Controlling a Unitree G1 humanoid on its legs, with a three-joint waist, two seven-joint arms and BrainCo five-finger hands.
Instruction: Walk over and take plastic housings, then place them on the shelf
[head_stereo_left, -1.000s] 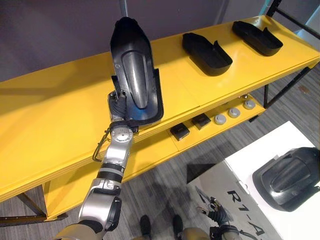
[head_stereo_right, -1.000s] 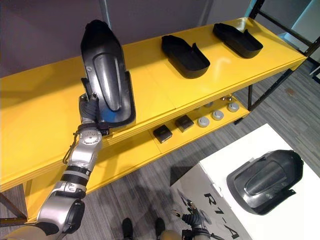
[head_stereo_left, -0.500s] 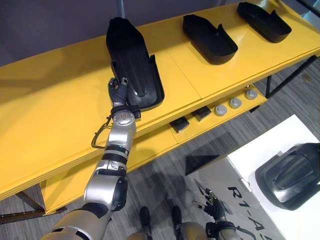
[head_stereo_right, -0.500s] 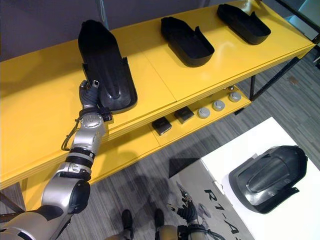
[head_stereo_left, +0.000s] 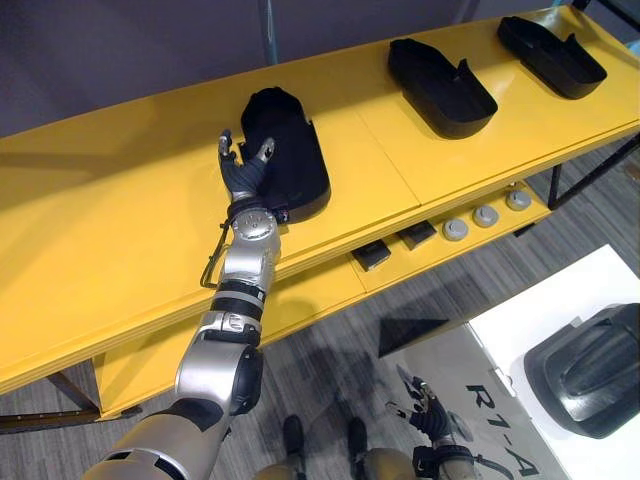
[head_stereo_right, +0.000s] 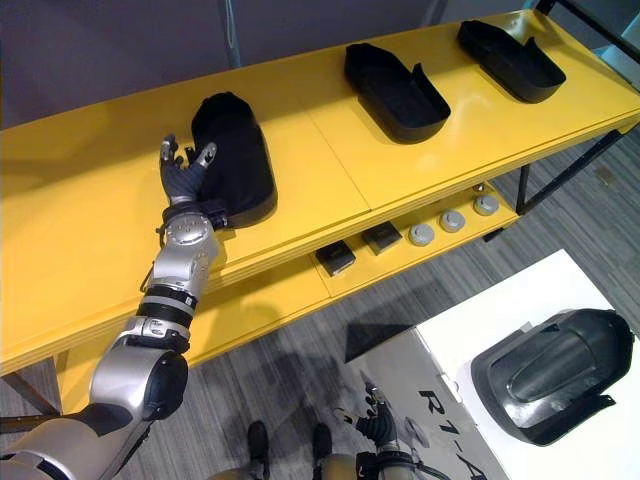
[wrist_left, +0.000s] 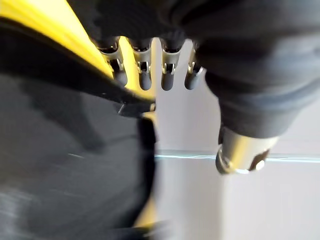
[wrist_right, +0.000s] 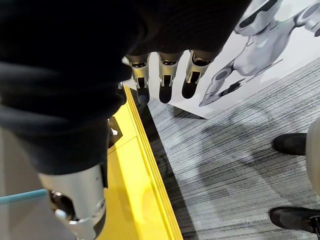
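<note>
Across the upper frame, the glossy yellow shelf (head_stereo_left: 120, 220) carries three smooth black moulded shells: left housing (head_stereo_left: 285, 165), middle housing (head_stereo_left: 441, 87), far housing (head_stereo_left: 551, 56). A fourth housing (head_stereo_left: 592, 370) lies on the white table (head_stereo_left: 590, 290), lower right. The left hand (head_stereo_left: 243, 172), fingers spread, is just beside the left housing. The right hand (head_stereo_left: 425, 418) hangs relaxed, bottom centre.

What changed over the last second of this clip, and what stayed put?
The left hand lowered the plastic housing from a steep tilt until it lay flat on the yellow shelf, then let go: its fingers are now spread open at the housing's near edge. Unchanged: the two other housings farther right on the shelf, the housing on the white table, and the right hand low and open.
</note>
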